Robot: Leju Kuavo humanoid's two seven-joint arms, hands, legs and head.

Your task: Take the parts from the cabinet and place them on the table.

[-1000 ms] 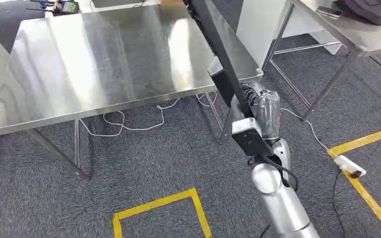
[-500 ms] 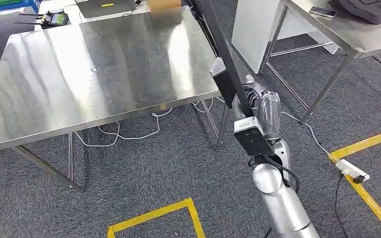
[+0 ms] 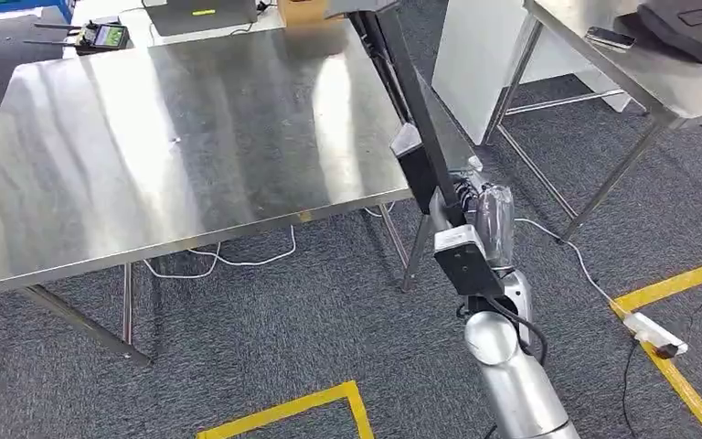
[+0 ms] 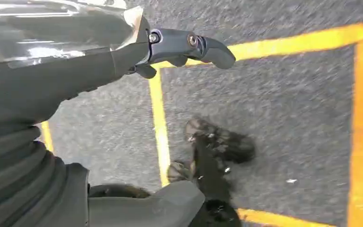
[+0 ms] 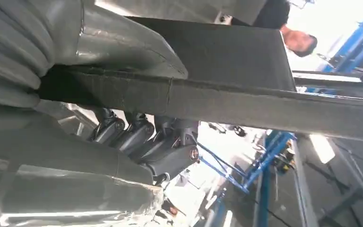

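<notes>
The right hand [image 3: 484,215] grips a long dark part [image 3: 411,101], a flat bar. From the hand the part slants up and away over the right edge of the steel table [image 3: 146,146], above its near right corner; whether it touches the tabletop cannot be told. In the right wrist view, thumb and fingers [image 5: 170,151] wrap the part [image 5: 246,90] from both sides. The left hand [image 4: 123,52] hangs over grey carpet [image 4: 274,118] with yellow tape [image 4: 158,118], fingers [image 4: 203,45] extended, holding nothing. White cable [image 3: 238,261] lies under the table.
</notes>
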